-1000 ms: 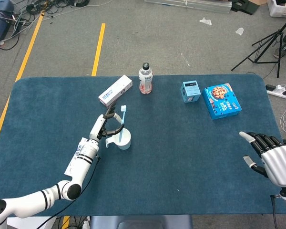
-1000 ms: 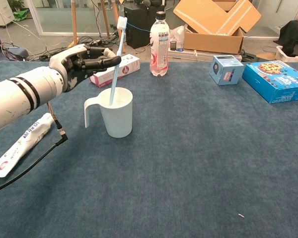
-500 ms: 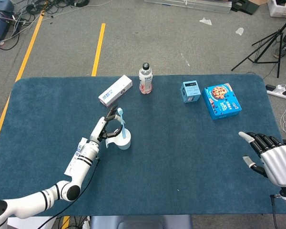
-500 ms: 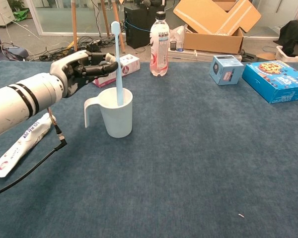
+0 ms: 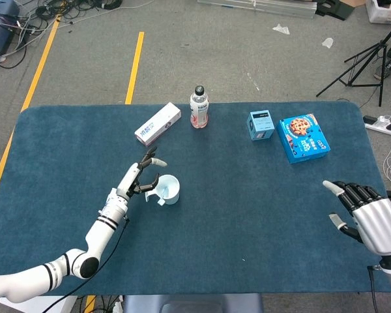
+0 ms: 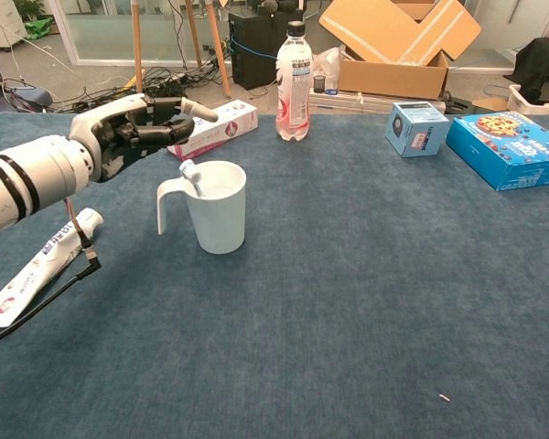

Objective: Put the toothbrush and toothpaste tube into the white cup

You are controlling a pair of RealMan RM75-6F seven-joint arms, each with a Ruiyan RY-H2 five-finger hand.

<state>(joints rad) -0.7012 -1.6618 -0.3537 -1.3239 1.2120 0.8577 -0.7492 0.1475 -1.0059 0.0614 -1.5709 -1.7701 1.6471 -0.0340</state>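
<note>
Fingers (image 6: 178, 108) of the left hand (image 6: 128, 128) spread, holding nothing, at 10 o'clock of the one white cup (image 6: 216, 207); one toothbrush (image 6: 191, 174) inside, one toothpaste tube (image 6: 38, 267) on the counter (image 6: 348, 302) at 8 o'clock. Right hand (image 5: 365, 218) spread near the counter's right edge.

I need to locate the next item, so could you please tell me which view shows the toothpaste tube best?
The chest view: the toothpaste tube lies flat at the table's left edge. In the head view the left arm hides it.
</note>
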